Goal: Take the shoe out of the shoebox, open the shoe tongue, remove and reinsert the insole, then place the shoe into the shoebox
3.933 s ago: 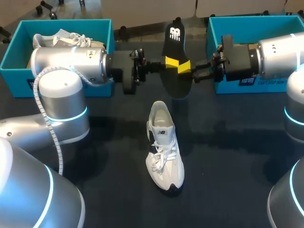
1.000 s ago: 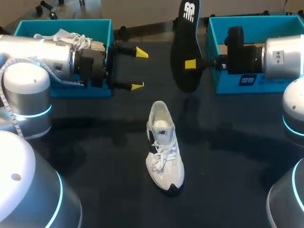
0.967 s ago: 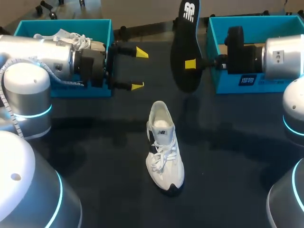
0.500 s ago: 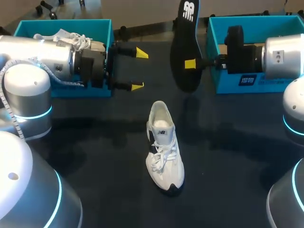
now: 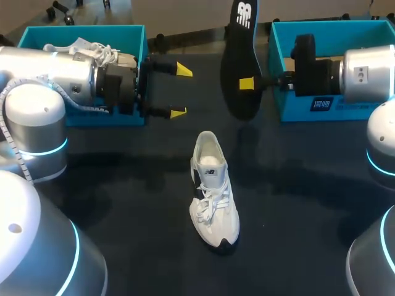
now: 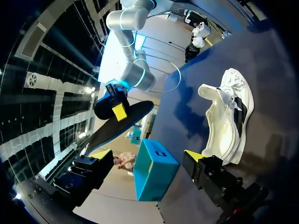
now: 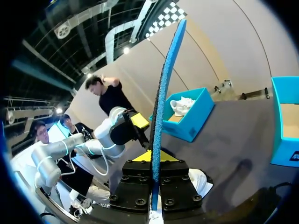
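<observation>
A: Holding. R claw (image 5: 248,83) clamped on insole (image 5: 237,49) at mid-length, insole up on end, off worktop (image 5: 296,203).
B: Shoe?
A: Shoe (image 5: 213,191) flat on worktop, below & nearer than insole. Long axis near–far, heel opening at far end, twd insole. L arm looks closer.
B: L claw?
A: L claw (image 5: 180,90) spread wide, empty, off to insole's side, touching nothing.

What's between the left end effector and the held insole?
Nothing; in the head view only bare table shows between the left end effector and the insole.
</observation>
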You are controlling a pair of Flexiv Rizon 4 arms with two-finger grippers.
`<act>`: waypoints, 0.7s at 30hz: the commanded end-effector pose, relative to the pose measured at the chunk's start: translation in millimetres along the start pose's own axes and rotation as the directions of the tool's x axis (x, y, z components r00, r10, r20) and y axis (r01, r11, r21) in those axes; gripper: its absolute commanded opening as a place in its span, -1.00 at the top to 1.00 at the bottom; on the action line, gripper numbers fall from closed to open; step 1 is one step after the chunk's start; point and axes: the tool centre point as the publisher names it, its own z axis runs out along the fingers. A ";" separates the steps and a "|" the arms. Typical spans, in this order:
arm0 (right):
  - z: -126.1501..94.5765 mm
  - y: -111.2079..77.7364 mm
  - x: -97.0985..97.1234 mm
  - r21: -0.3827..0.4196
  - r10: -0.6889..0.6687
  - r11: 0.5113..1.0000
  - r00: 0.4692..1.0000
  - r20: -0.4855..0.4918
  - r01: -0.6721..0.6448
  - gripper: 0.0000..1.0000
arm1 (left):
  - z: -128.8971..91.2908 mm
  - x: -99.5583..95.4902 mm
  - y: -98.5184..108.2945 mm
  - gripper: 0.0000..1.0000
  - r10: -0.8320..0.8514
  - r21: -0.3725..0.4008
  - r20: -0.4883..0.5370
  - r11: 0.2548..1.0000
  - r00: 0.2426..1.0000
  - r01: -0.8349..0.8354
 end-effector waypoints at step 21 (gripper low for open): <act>4.3 3.7 -21.3 0.009 -0.173 0.985 0.984 -0.031 0.174 1.00 | -1.9 21.9 -6.6 -1.00 -0.171 -0.065 -0.129 0.984 0.977 0.164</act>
